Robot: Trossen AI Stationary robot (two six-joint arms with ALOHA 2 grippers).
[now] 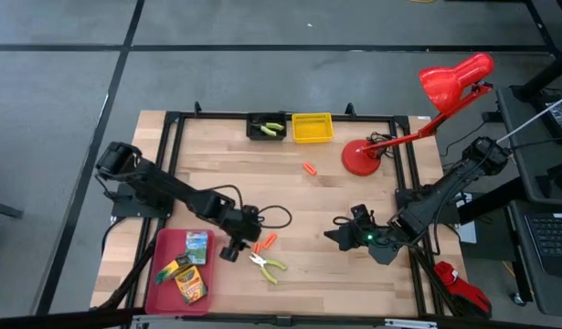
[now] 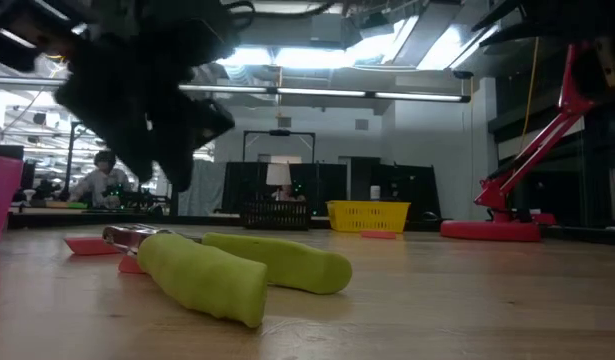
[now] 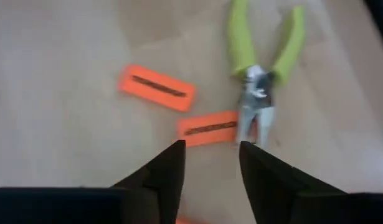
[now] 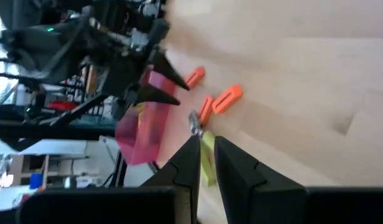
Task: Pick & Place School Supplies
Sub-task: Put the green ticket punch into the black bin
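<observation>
The left gripper hangs low over the tabletop at lower centre, jaws parted and empty, beside green-handled pliers and orange pieces. At lower right, the right gripper rests with jaws nearly closed, holding nothing.

Left gripper low at front, jaws parted, empty; right gripper parked, jaws near-closed.

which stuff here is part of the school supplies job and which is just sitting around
Job things:
- crayon boxes in the red tray
- green-handled pliers on the table
- second green-handled tool in the black bin
- orange pieces, one farther up

Just there:
- yellow bin
- red desk lamp
</observation>
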